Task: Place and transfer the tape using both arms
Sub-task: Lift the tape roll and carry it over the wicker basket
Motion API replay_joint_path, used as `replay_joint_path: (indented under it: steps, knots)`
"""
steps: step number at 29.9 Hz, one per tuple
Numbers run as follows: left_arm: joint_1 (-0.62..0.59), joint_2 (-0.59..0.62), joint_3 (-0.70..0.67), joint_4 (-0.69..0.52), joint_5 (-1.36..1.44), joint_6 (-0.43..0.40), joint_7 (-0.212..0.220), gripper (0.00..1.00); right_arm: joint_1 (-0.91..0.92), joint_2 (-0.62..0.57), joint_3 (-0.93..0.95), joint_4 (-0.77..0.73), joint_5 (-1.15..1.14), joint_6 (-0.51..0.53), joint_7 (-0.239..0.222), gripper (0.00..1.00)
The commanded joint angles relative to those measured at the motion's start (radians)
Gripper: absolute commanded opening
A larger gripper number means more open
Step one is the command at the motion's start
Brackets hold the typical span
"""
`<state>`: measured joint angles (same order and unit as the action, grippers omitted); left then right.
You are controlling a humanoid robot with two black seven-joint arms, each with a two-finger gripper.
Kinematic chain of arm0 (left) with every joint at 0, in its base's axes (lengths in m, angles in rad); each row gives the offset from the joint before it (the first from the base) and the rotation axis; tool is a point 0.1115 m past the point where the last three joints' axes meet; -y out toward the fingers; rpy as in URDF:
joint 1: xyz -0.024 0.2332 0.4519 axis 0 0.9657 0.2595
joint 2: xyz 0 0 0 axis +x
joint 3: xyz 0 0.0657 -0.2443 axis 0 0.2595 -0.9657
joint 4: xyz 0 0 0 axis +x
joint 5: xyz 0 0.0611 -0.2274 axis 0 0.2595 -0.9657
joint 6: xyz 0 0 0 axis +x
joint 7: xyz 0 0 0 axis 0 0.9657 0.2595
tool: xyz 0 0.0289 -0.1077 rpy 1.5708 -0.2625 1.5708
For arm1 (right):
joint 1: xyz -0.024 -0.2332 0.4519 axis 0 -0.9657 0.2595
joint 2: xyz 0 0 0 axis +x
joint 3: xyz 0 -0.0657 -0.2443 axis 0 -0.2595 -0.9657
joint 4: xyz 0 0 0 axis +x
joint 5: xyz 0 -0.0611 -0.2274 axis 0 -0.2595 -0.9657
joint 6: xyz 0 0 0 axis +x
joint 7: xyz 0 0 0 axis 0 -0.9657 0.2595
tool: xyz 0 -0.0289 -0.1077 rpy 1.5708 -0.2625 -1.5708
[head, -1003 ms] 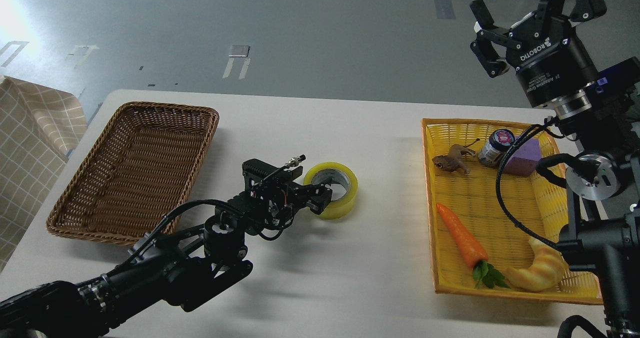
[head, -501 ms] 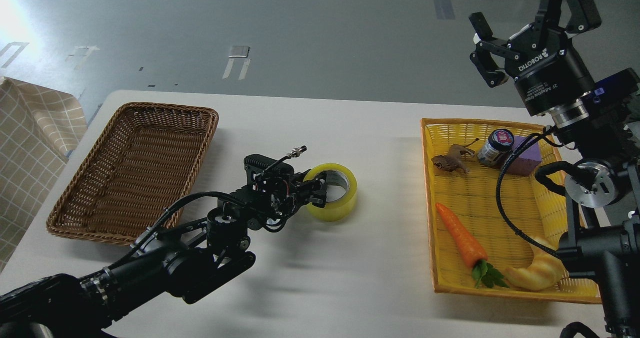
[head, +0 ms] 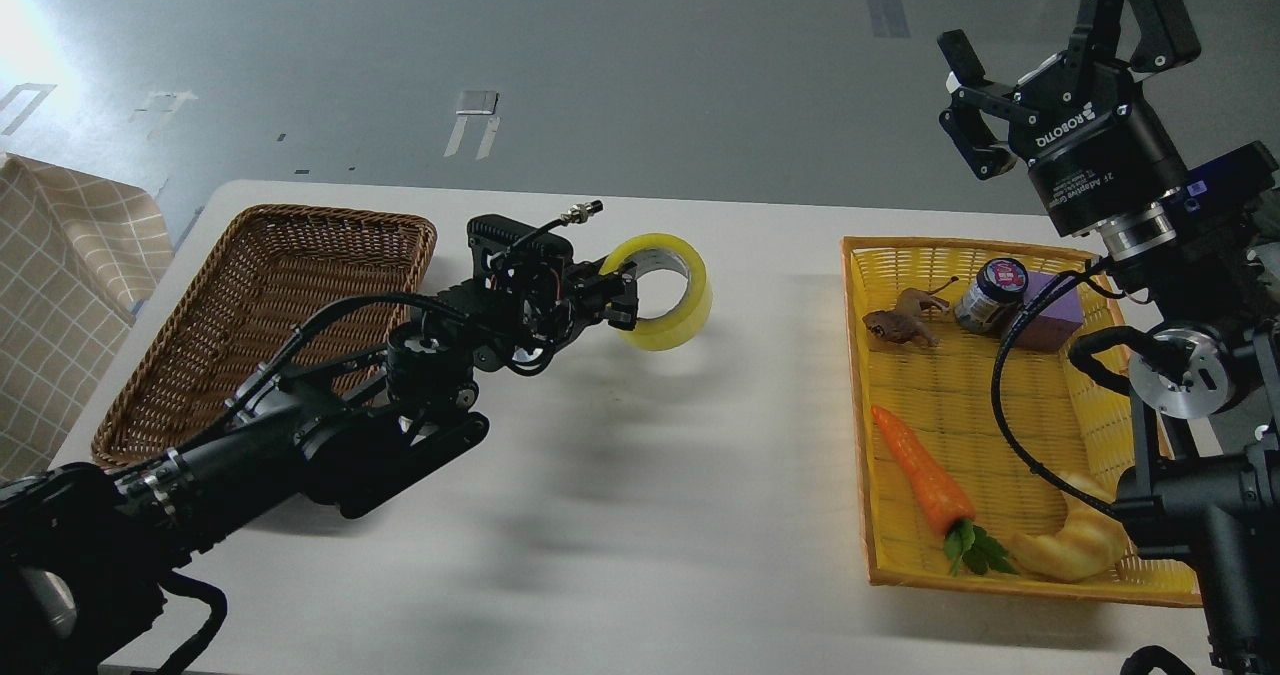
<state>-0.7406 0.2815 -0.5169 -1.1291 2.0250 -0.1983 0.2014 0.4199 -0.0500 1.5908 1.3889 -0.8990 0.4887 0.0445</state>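
white table under both arms; my left gripper clamped on the near wall of the tape, roll held off the surface at my fingertips; my right gripper raised, fingers apart, holding nothing, well apart from it.

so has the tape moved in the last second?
Yes. The tape, held by the left gripper, is up off the table, nearer the wicker basket's far edge.
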Motion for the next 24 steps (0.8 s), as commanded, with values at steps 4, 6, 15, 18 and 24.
replay_joint_path:
  steps: [4,6,15,18,24]
  knots:
    - [-0.071,0.149,-0.005,-0.008,-0.017,-0.016,-0.008,0.06,-0.003,0.002,0.0,-0.001,0.0,0.0,0.0,1.0]
    - [-0.071,0.204,-0.005,-0.009,-0.043,-0.016,-0.011,0.06,-0.006,-0.001,0.0,-0.001,0.0,0.0,0.0,1.0]
    - [-0.025,0.524,-0.005,-0.135,-0.088,-0.007,-0.016,0.06,-0.009,-0.001,-0.002,-0.001,0.0,0.0,-0.002,1.0]
    - [0.024,0.628,-0.005,-0.173,-0.14,0.011,-0.02,0.06,-0.01,-0.001,-0.002,-0.001,0.0,0.0,-0.002,1.0]
    - [0.148,0.76,0.0,-0.195,-0.177,0.086,-0.065,0.06,-0.015,-0.001,-0.008,-0.001,0.0,0.0,-0.003,1.0]
